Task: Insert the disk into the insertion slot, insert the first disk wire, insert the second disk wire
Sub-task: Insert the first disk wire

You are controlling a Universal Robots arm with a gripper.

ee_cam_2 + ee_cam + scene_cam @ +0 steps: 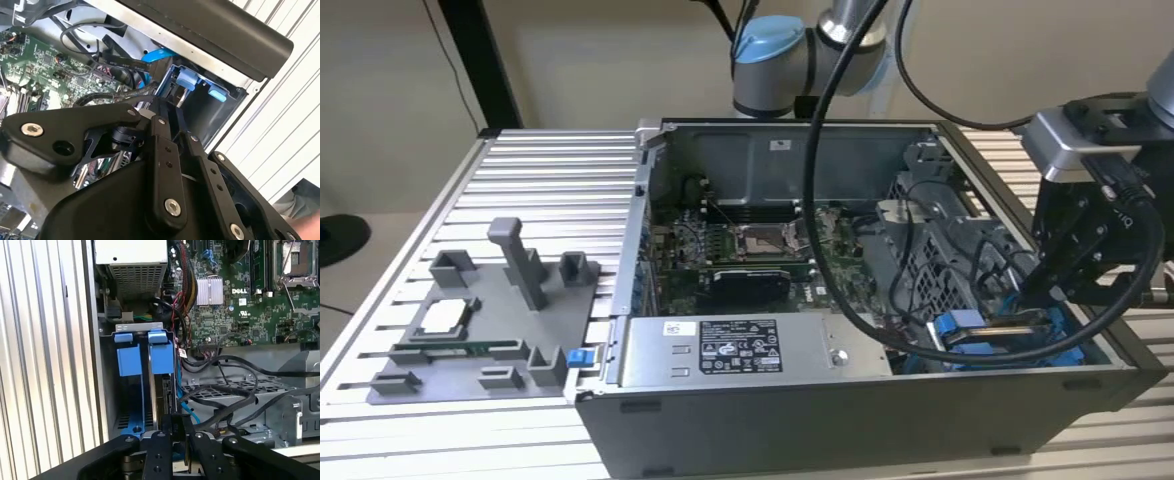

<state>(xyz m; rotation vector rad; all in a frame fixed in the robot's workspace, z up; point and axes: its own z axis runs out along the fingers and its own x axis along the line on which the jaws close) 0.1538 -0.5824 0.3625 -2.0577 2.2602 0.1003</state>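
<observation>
Fingers (pixel 188 429) of the gripper (pixel 176 417) look drawn in narrow at the disk wires, beside the near end of the disk (pixel 163 390). The black linkage hides the contact itself, so I wouldn't swear to the grip. In the first wrist view the disk stands on edge inside the insertion slot (pixel 129 362), with its blue frame alongside the slot's blue rail.

The nearest risk, to my eye, is a skew. If the disk tilts off the rails it could bind against the grey wall and jam, or a disk wire could slip from so thin a hold.

Just beside the bay, black cables (pixel 220 390) and a thin blue cable (pixel 186 407) loop close, and the linkage could snag or pinch them.

Further out sit the motherboard (pixel 240 300) and the power-supply box (pixel 720 350), inside the open case (pixel 854 430) on the slatted bench (pixel 534 170).
</observation>
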